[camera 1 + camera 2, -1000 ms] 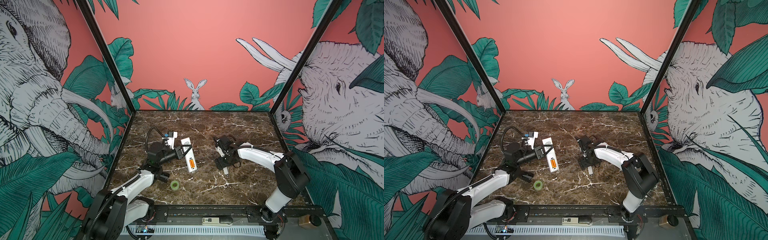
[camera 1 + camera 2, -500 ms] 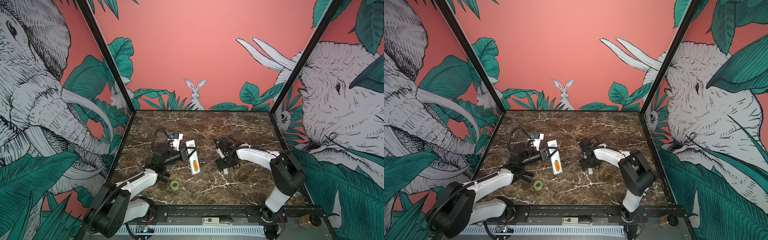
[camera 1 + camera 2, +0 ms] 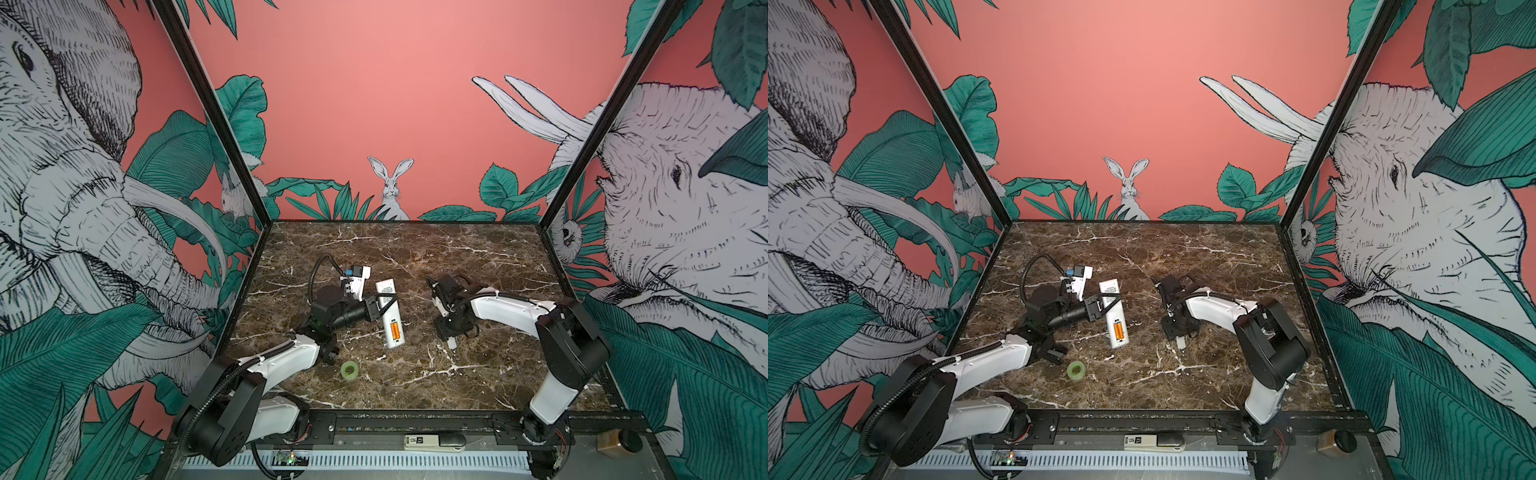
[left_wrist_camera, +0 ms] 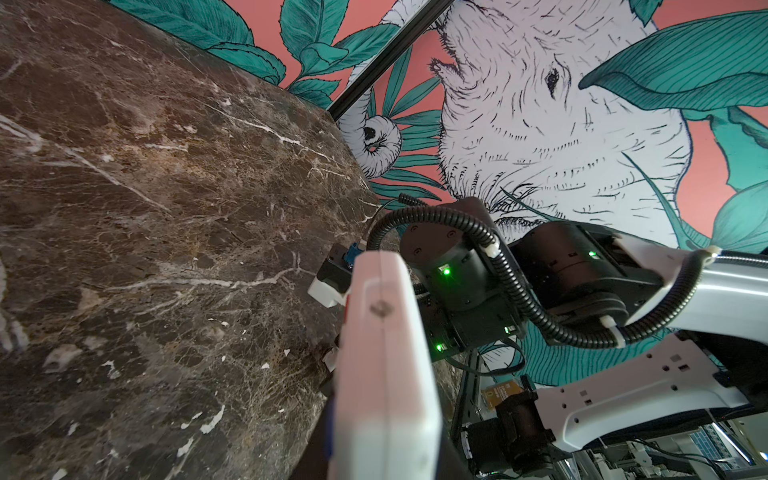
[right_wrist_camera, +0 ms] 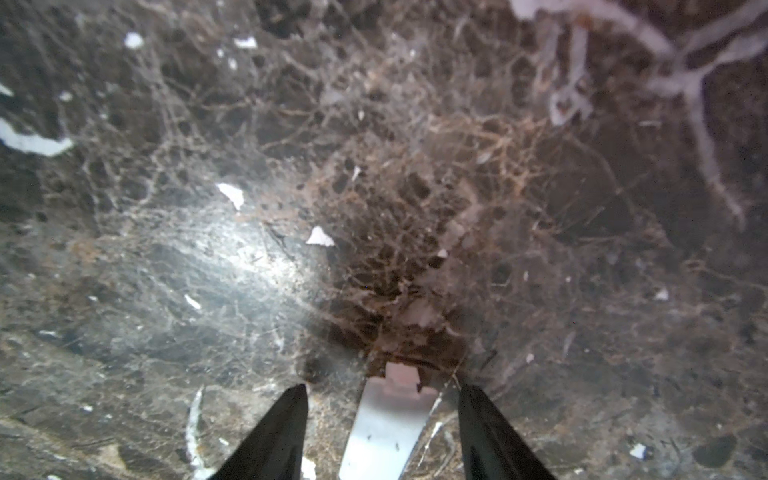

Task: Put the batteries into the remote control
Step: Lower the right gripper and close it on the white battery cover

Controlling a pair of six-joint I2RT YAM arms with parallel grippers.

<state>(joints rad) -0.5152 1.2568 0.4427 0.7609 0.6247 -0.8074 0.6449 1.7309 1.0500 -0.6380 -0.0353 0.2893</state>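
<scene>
The right claw (image 5: pixel 383 390) stood open and pointed down at the dark marble worktop (image 3: pixel 490 374). A small grey rectangular cover piece (image 5: pixel 384 432) was between its jaws, touching neither, with its long axis across their closing line. The long slim white remote control (image 3: pixel 385 289) was near the middle, just left of the right claw, its long axis running from back edge to front edge. The closed left claw (image 3: pixel 380 306) gripped it across the middle. Two orange batteries (image 3: pixel 395 330) sat in its open bay, so I judged the cover was next, for the nearer right arm.
</scene>
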